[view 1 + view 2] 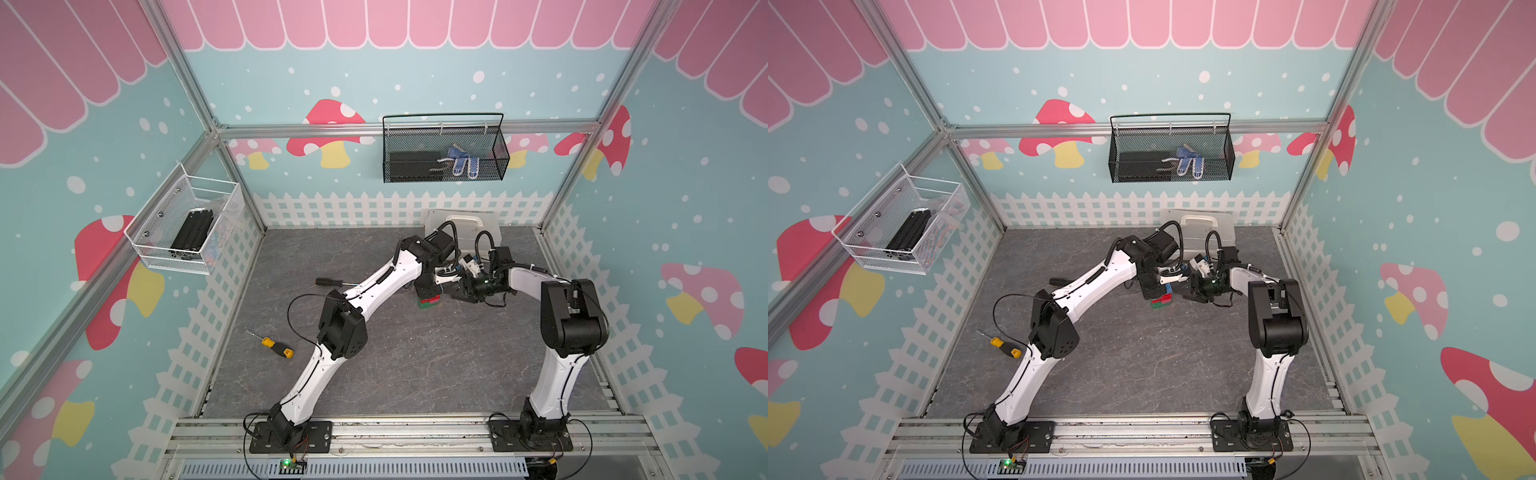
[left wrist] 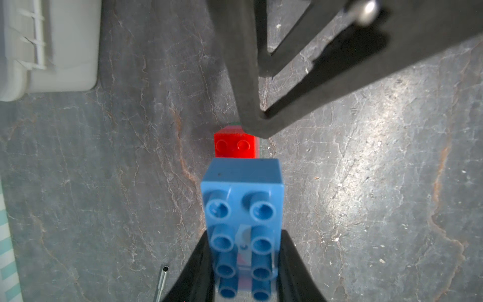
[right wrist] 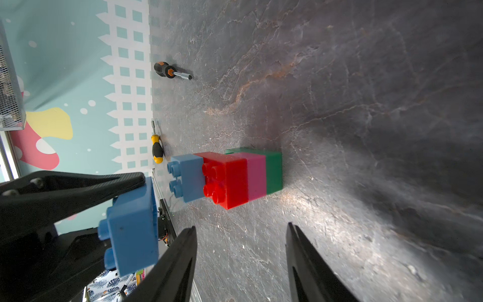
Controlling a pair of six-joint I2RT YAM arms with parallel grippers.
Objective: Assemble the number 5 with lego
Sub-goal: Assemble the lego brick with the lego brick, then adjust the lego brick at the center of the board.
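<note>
Left tool (image 2: 245, 232): I'm clamping long blue brick (image 2: 243, 177) by stack (image 3: 230, 183), probably last layer
Right tool (image 3: 240, 261): spread, empty, maybe for steadying

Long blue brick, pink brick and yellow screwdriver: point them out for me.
long blue brick (image 3: 133, 230), right wrist view, smooth side face
pink brick (image 3: 256, 176), right wrist view, side face
yellow screwdriver (image 1: 274, 345), in a top view, handle

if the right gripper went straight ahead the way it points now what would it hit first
Probably the brick stack: the open right gripper lines up with its red brick and pink brick. The long blue brick looks off to one side, though depth is unclear.
</note>
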